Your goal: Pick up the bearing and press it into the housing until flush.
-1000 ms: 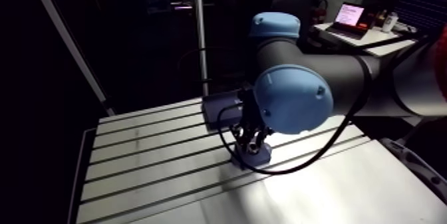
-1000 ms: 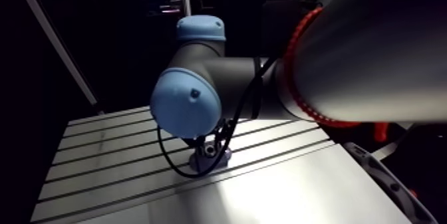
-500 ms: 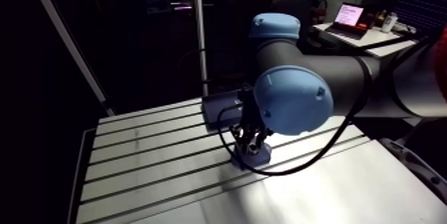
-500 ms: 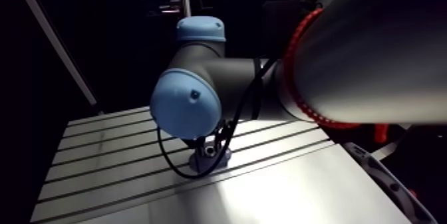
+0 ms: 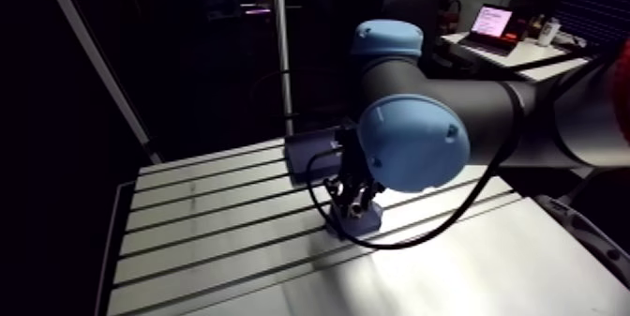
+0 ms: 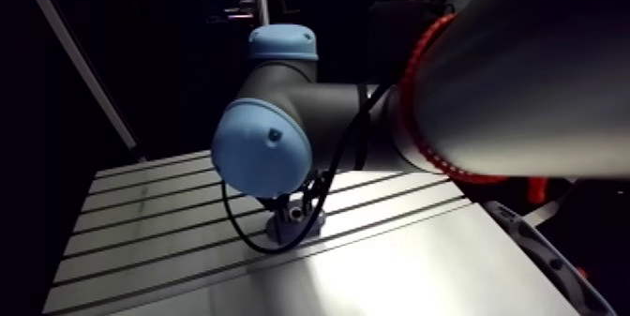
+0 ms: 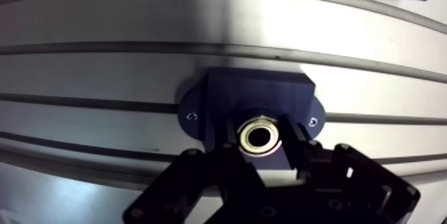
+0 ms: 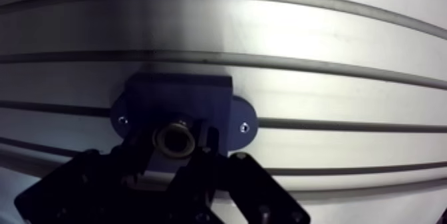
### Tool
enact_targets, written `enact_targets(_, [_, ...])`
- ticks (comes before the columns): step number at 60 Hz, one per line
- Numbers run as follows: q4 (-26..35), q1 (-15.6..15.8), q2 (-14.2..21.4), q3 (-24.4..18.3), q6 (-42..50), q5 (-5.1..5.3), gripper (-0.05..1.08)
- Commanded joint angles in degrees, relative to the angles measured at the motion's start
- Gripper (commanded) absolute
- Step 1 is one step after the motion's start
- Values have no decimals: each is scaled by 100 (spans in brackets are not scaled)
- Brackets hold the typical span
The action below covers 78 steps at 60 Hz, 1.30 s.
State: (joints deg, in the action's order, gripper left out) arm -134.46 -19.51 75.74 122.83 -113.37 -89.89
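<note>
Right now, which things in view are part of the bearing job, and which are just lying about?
Job: silver metal ring bearing, gripped by the black two-finger hand; dark blue flanged housing block beneath it.
Lying about: dark blue flat box on the slotted aluminium table, beyond the housing.

room dim | glare on table (near edge) | wrist-view slots curved

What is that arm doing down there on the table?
The arm's pincer grips a small metal bearing and holds it at the mouth of a dark blue housing on the slotted table. It seems to be pressing it in; whether it sits flush cannot be seen.
</note>
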Motion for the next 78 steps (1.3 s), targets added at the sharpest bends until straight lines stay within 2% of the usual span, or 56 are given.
enact_targets(1, [-24, 7, 13, -10, -6, -14, 3])
enact_targets(23, [76, 16, 134, -110, -165, 3, 0])
enact_targets(34, [550, 17, 394, -370, -87, 27, 0])
enact_targets(45, [890, 17, 453, -573, 7, 38, 1])
enact_targets(46, [973, 25, 454, -609, 18, 30, 7])
enact_targets(47, [1075, 33, 454, -659, 20, 29, 26])
enact_targets(48, [1075, 33, 454, -659, 20, 29, 26])
enact_targets(49, [1210, 35, 454, -704, 35, 36, 48])
enact_targets(50, [1210, 35, 454, -704, 35, 36, 48])
enact_targets(51, [1327, 35, 454, -733, 75, 37, 69])
enact_targets(52, [1327, 35, 454, -733, 75, 37, 69])
enact_targets(53, [1389, 20, 454, -738, 133, 53, 77])
enact_targets(54, [1389, 20, 454, -738, 133, 53, 77])
enact_targets(55, [1399, 18, 454, -731, 179, 47, 83])
enact_targets(58, [1393, 17, 454, -722, 201, 47, 88])
enact_targets(60, [1393, 17, 454, -706, 204, 39, 95])
enact_targets(64, [1376, 25, 447, -687, 221, 39, 101])
enact_targets(78, [963, 35, 300, -582, 222, 64, 107])
